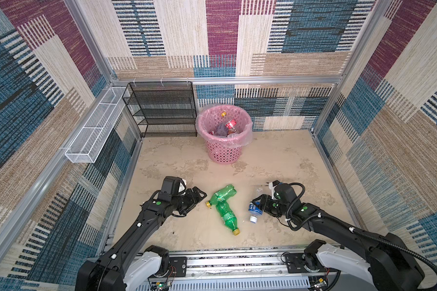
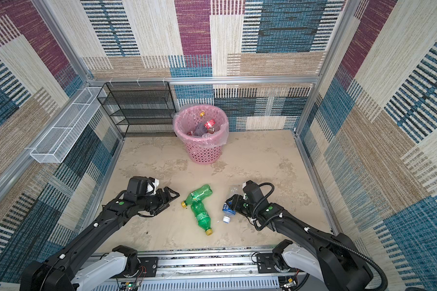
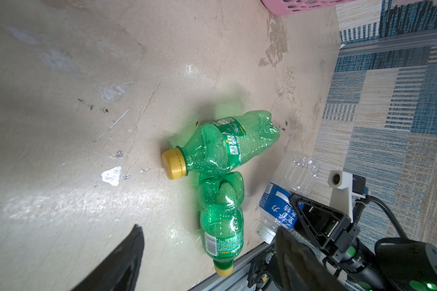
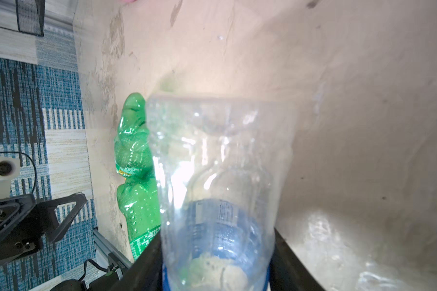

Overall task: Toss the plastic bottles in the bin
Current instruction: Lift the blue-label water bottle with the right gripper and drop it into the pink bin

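Beige table (image 1: 275, 163) carries 3 loose bottles toward its near edge, approx. mid. Of these, the clear bottle (image 1: 254, 208) w/ blue label lies right of centre, its white cap (image 1: 253, 220) toward the near edge. Across its label band sits the right gripper (image 1: 257, 205), jaws drawn in narrow, both fingers pressed on the plastic in the right wrist view. Whether the bottle is off the surface yet: cannot tell. On the left side, the left gripper (image 1: 199, 195) is spread partway, holds nothing and faces the green pair.

Step in hand (judged): secure the grip, then carry to the bin (image 1: 222, 151), which stands at the far edge, approx. mid, just beside the black mesh rack (image 1: 162, 108).
- Body looks thin and crushable; squeeze only enough to stop slip
- Grip sits nearer the cap than the base, so expect the base end to swing – lift straight up before travelling
- Keep clear of the green bottles just beside it
- Release over the bin mouth, not the rim; the liner bag (image 1: 247, 137) overhangs and could snag

Qty:
- Green, on table: 2, touching in a T – far green bottle (image 1: 223, 194), near green bottle (image 1: 226, 215)
- Clear, on table: 1
- Bin: 1; contents incl. 1 yellow cap (image 1: 223, 114), 1 red label (image 1: 230, 124), rest not countable
- Grippers: 2
- Rack: 1
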